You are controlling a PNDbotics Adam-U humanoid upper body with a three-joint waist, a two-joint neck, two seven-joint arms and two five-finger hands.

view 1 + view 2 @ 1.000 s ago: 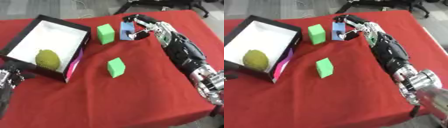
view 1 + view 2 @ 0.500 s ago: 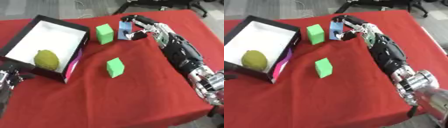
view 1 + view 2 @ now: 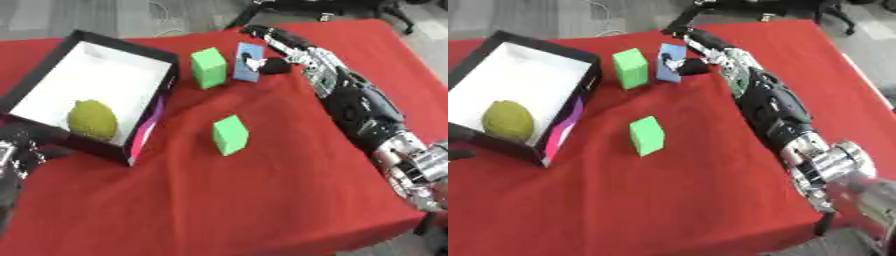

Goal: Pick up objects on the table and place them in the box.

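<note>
Right hand (image 3: 273,52) open at blue box (image 3: 248,61) (upright on red cloth (image 3: 262,190)).

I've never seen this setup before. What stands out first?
The robot's right hand reaches across the red cloth, open at a blue block at the far side. Left of it stands an open box holding one yellow-green fruit.

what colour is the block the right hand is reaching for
Blue block, at the right hand; clearest in the left eye view.
</note>
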